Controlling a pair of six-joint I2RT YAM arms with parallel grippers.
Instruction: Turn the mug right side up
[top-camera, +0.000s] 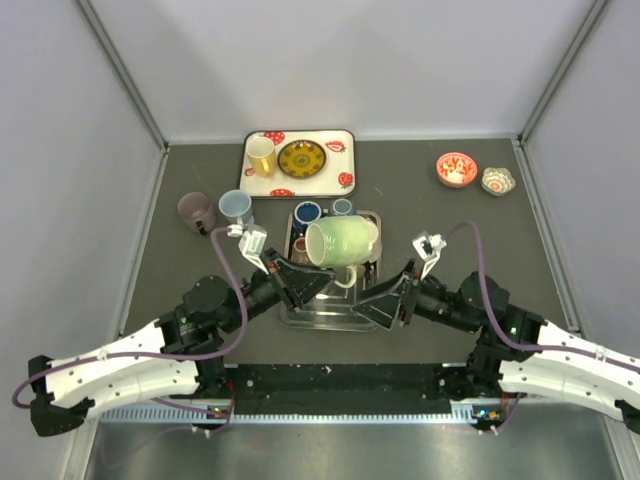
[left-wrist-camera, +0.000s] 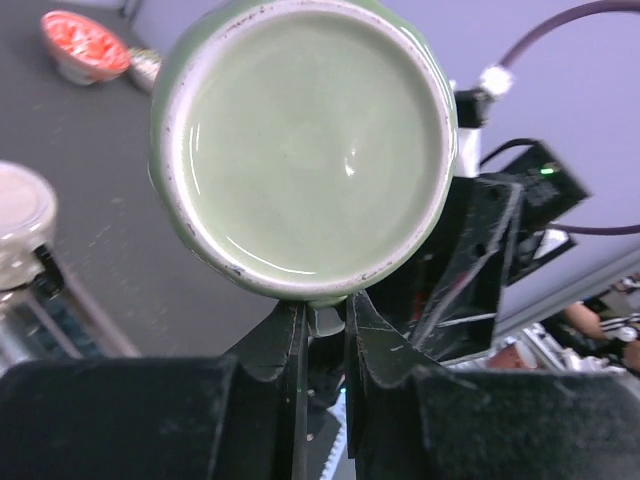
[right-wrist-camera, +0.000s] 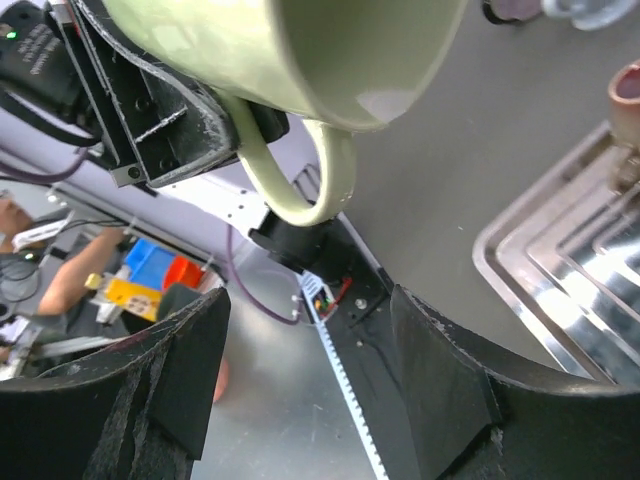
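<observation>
Left jaws pinching sideways green mug (top-camera: 342, 243), right jaws spread nearby

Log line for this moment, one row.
left gripper: shut on green mug, held sideways in air | right gripper: open, facing handle | mug not yet upright

The green mug (left-wrist-camera: 305, 150) looks glossy glazed ceramic, the tray (top-camera: 330, 316) shiny metal, the tabletop (top-camera: 480, 250) matt.

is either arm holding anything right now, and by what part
The left gripper holds the green mug tipped on its side, pinched shut on what looks like its handle. The right gripper is open below it, holding nothing.
</observation>
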